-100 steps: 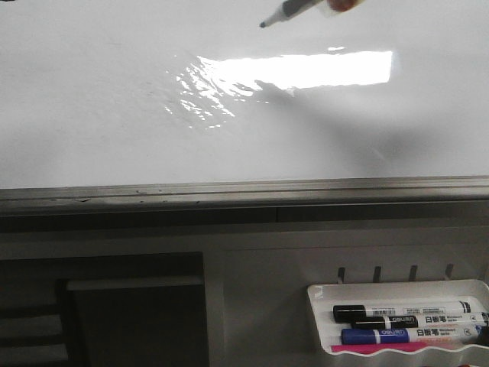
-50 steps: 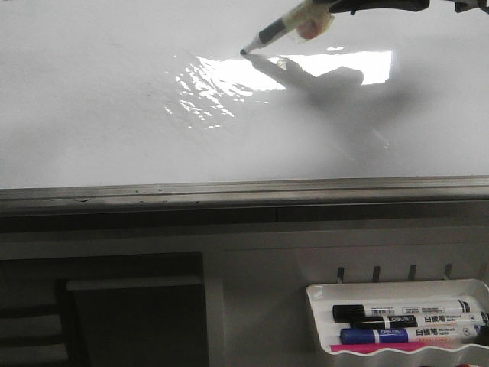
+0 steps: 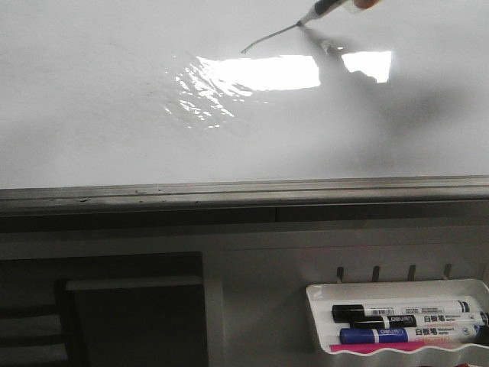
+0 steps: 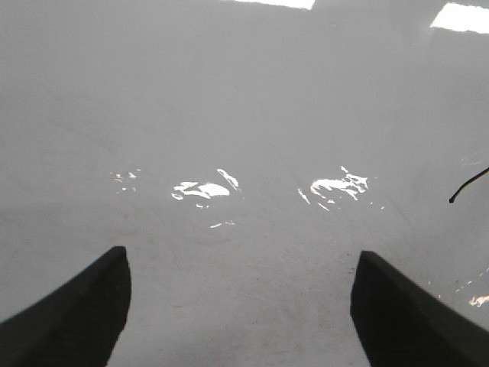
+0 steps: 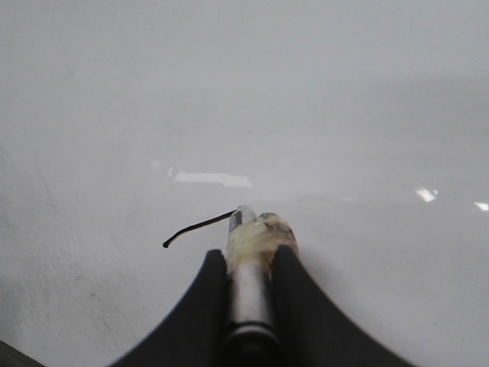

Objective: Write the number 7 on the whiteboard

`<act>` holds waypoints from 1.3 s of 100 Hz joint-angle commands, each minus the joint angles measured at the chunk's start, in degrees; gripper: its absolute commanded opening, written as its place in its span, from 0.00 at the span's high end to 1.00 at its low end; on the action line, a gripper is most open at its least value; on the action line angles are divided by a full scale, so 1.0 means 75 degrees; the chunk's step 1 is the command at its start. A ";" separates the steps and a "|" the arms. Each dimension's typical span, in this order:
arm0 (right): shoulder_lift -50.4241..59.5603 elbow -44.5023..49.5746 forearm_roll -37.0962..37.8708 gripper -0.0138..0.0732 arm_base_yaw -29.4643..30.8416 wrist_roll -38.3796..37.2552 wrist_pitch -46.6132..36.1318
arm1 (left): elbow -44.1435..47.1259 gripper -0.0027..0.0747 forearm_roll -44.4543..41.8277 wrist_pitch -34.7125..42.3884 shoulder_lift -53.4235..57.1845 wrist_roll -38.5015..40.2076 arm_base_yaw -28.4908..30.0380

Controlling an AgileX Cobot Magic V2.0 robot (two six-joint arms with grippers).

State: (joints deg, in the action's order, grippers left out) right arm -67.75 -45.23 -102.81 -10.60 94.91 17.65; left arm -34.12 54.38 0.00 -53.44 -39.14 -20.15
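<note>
The whiteboard (image 3: 114,99) fills the front view, with a bright glare at its middle and a grey metal bottom edge. A thin dark slanted stroke (image 3: 269,38), the top of the number 7, runs up to the right to the tip of a marker (image 3: 321,11) at the top edge. The stroke also shows in the right wrist view (image 5: 197,228) and the left wrist view (image 4: 467,186). My right gripper (image 5: 250,252) is shut on the marker (image 5: 248,290), tip on the board. My left gripper (image 4: 241,306) is open and empty, facing the board.
A white marker tray (image 3: 321,294) hangs below the board at the lower right, holding black and blue markers (image 3: 405,313) and a pink strip. Hooks stick up above the tray. A dark recess lies at the lower left.
The marker tip came down onto the board, then moved up and right, leaving a slanted dark stroke. The right arm has mostly left the front view.
</note>
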 commanded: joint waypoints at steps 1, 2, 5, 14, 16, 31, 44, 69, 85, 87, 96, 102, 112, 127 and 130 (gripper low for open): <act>0.0124 -0.0083 -0.0077 0.90 0.0117 0.0082 -0.0213 | -0.0202 0.26 0.0063 0.0370 0.0104 0.0079 0.0022; 0.0124 -0.0045 -0.0077 0.90 0.0117 0.0082 -0.0195 | -0.0202 0.26 0.0063 0.0370 0.0104 0.0079 0.0022; 0.0124 0.0041 -0.0077 0.90 0.0099 0.0032 -0.0086 | -0.0202 0.26 0.0063 0.0370 0.0104 0.0079 0.0022; 0.0124 0.0459 -0.0072 0.90 0.0083 -0.0247 0.0387 | -0.0202 0.26 0.0063 0.0370 0.0104 0.0079 0.0022; 0.0124 0.0580 -0.0072 0.90 0.0083 -0.0256 0.0474 | -0.0202 0.26 0.0063 0.0370 0.0104 0.0079 0.0022; 0.0124 0.1369 -0.0059 0.90 0.0083 -0.0256 0.1390 | -0.0202 0.26 0.0063 0.0325 0.0104 0.0079 0.0022; 0.0470 0.1538 0.0328 0.90 0.0083 -0.0540 0.2295 | -0.0221 0.26 0.0063 0.0238 0.0120 0.0079 0.0022; 0.1051 0.1196 0.3101 0.90 0.0083 -0.3346 0.2887 | -0.0610 0.26 -0.0022 -0.0783 0.0106 -0.0729 -0.0407; 0.0966 0.0431 0.4376 0.90 0.0083 -0.4713 0.3848 | -0.0761 0.26 -0.0037 -0.0881 -0.0053 -0.2025 -0.1606; 0.0958 0.0327 0.4457 0.90 0.0083 -0.4812 0.3932 | -0.0761 0.26 -0.0037 -0.0881 -0.0098 -0.2199 -0.1788; 0.0923 -0.0097 0.4776 0.90 0.0083 -0.5177 0.4312 | -0.0761 0.26 -0.0054 -0.0832 -0.0372 -0.2946 -0.2536; 0.0861 -0.0321 0.4911 0.90 0.0083 -0.5337 0.4547 | -0.0761 0.26 -0.0054 -0.0705 -0.0585 -0.3253 -0.2934; 0.0727 -0.0593 0.5110 0.90 0.0083 -0.5432 0.4952 | -0.0822 0.26 -0.0054 -0.0255 -0.0939 -0.3464 -0.3530; 0.0581 -0.0625 0.5110 0.90 0.0083 -0.5451 0.5136 | -0.1212 0.26 -0.0256 -0.0209 -0.1604 -0.3552 -0.4089; 0.0581 -0.0625 0.5110 0.90 0.0083 -0.5451 0.5158 | -0.1317 0.26 -0.0329 -0.0209 -0.1784 -0.3552 -0.4164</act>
State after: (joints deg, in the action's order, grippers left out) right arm -63.76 -48.00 -61.98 -10.38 54.07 55.20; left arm -40.38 52.84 -4.53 -64.84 -65.39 -49.46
